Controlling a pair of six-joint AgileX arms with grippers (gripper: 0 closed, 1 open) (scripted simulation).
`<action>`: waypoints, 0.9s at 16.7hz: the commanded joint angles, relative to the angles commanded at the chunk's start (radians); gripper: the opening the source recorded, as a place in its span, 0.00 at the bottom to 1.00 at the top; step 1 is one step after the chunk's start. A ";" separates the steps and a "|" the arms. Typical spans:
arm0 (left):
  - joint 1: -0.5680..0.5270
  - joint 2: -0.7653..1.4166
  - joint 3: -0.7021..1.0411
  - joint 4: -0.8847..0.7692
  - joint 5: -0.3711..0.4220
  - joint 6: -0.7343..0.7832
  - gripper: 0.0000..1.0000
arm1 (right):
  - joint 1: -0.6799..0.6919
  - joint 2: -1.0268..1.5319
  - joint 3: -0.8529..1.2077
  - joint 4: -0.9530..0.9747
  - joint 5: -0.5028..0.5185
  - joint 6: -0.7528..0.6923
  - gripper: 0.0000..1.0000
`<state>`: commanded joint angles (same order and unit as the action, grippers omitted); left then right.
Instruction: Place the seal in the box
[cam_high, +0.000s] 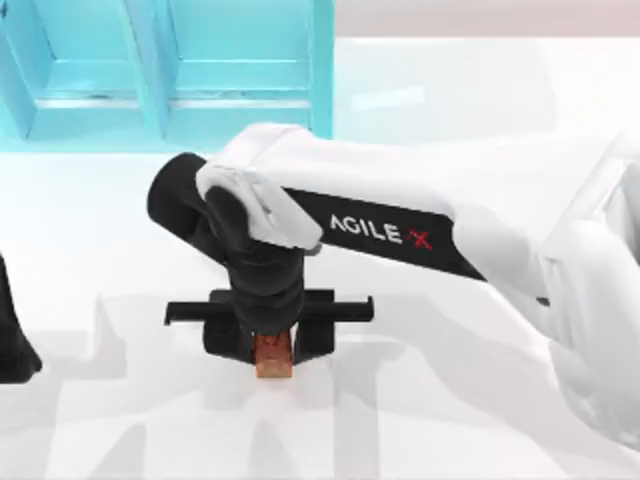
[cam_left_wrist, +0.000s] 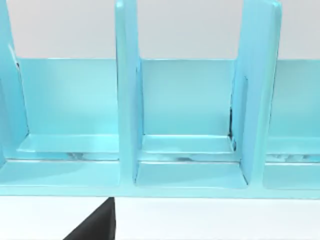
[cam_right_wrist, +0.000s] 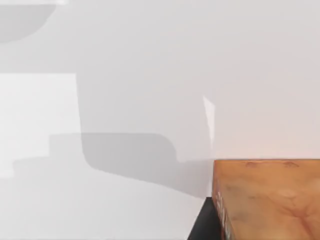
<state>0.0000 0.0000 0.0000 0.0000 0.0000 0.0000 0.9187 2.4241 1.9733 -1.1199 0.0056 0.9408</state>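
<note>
Top view: your right arm reaches from the right edge across the white table, its right gripper pointing down over the middle of the table, near the front. The seal stands directly under that gripper, between its dark fingers; whether the fingers press on it or stand just clear, you cannot tell. The blue box sits at the far left of the table, well apart from the seal. Your left arm is parked at the left edge.

Left wrist view: the box's upright dividers and open compartments.

Right wrist view: the seal's tan end above the white table.
</note>
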 joint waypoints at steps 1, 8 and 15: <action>0.000 0.000 0.000 0.000 0.000 0.000 1.00 | 0.000 0.000 0.000 0.000 0.000 0.000 0.10; 0.000 0.000 0.000 0.000 0.000 0.000 1.00 | 0.000 0.000 0.000 0.000 0.000 0.000 0.00; 0.000 0.000 0.000 0.000 0.000 0.000 1.00 | -0.003 0.001 0.073 -0.073 0.002 0.004 0.00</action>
<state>0.0000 0.0000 0.0000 0.0000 0.0000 0.0000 0.9159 2.4253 2.0465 -1.1931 0.0073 0.9443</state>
